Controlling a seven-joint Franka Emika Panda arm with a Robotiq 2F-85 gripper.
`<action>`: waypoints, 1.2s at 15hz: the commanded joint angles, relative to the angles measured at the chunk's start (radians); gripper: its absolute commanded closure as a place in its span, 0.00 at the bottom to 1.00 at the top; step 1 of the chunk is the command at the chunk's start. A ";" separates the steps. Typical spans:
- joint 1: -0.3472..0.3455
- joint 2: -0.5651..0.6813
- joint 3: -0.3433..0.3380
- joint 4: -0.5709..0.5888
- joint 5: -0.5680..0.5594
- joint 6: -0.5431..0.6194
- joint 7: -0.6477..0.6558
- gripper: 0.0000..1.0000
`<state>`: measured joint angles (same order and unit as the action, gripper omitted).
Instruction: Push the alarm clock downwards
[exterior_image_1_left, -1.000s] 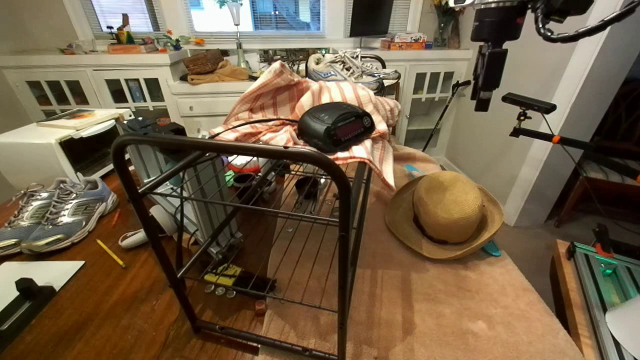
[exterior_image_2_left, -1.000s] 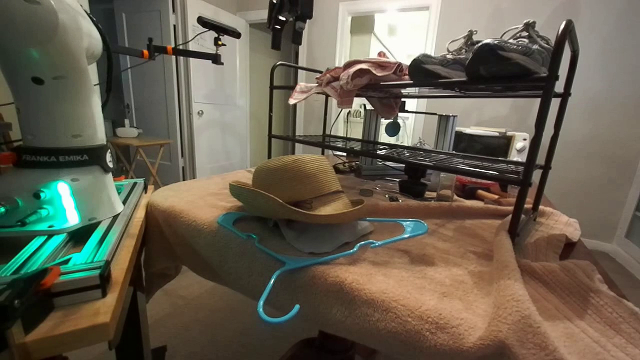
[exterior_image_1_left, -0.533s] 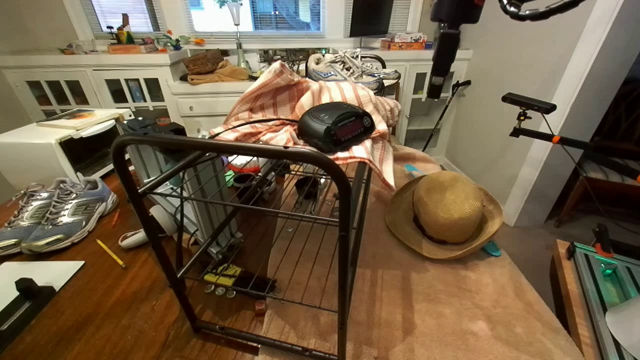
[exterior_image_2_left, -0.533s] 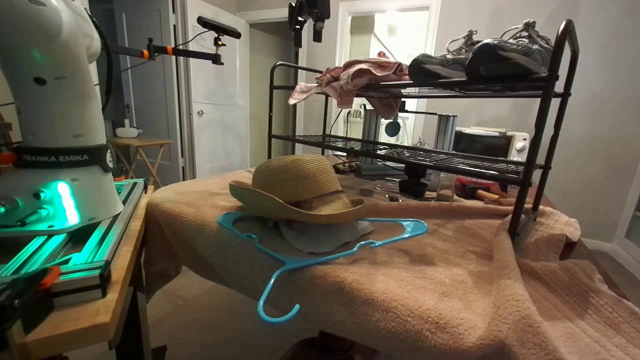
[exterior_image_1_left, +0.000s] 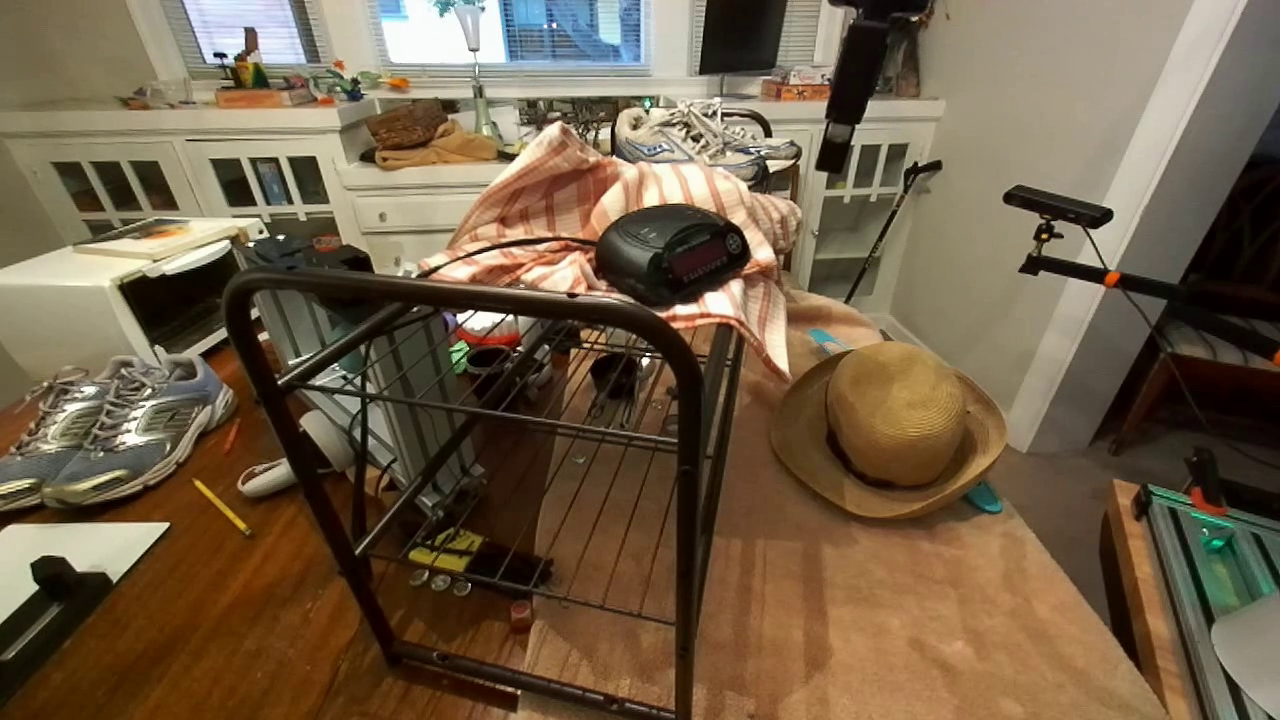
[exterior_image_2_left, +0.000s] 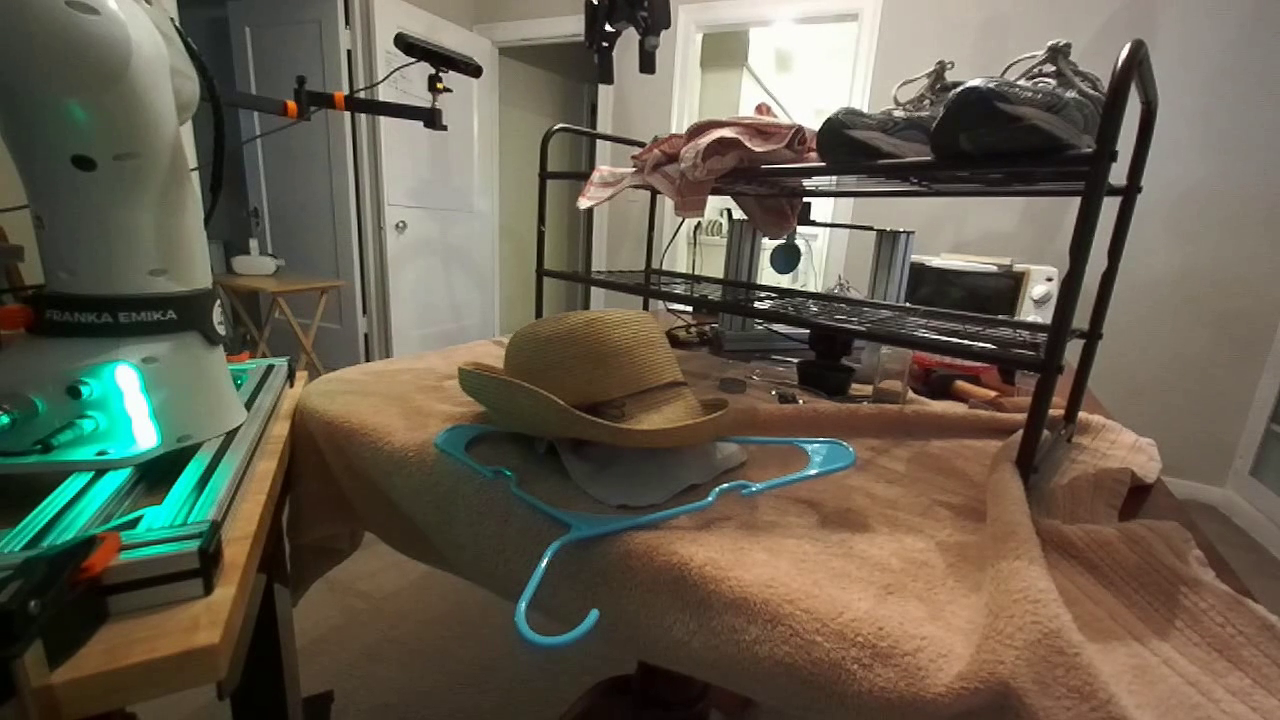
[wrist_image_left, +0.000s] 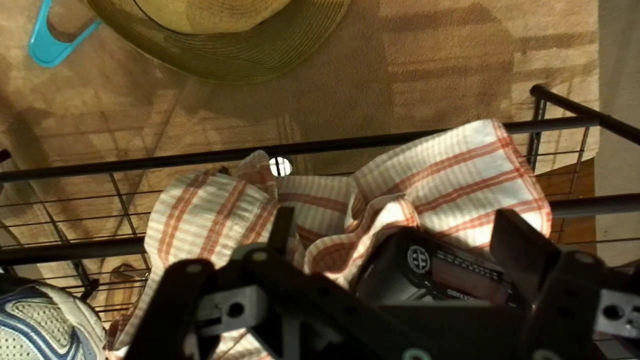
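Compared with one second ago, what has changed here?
In both exterior views, the open pincer has moved toward the shoe rack. Nothing was taken hold of or let go. The alarm clock, striped towel and straw hat stayed as they were.

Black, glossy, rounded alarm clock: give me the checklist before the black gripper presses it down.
1. Top of the alarm clock uncovered: ok.
2. Gripper above the clock, not touching: ok.
3. Fingers shut for pressing: not ok, they stand apart.
4. Bare footing: not ok, the clock sits on rumpled red-and-white striped cloth.
5. Aim over the clock's top: cannot tell; the wrist view shows it partly hidden.
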<state>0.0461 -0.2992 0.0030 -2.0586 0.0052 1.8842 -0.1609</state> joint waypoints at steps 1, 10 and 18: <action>-0.001 0.002 0.001 0.003 0.000 -0.003 0.000 0.00; 0.023 0.117 0.133 0.081 -0.082 0.067 0.280 0.50; 0.032 0.225 0.163 0.186 -0.178 0.077 0.503 1.00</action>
<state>0.0665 -0.1236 0.1600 -1.9250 -0.1502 1.9694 0.2561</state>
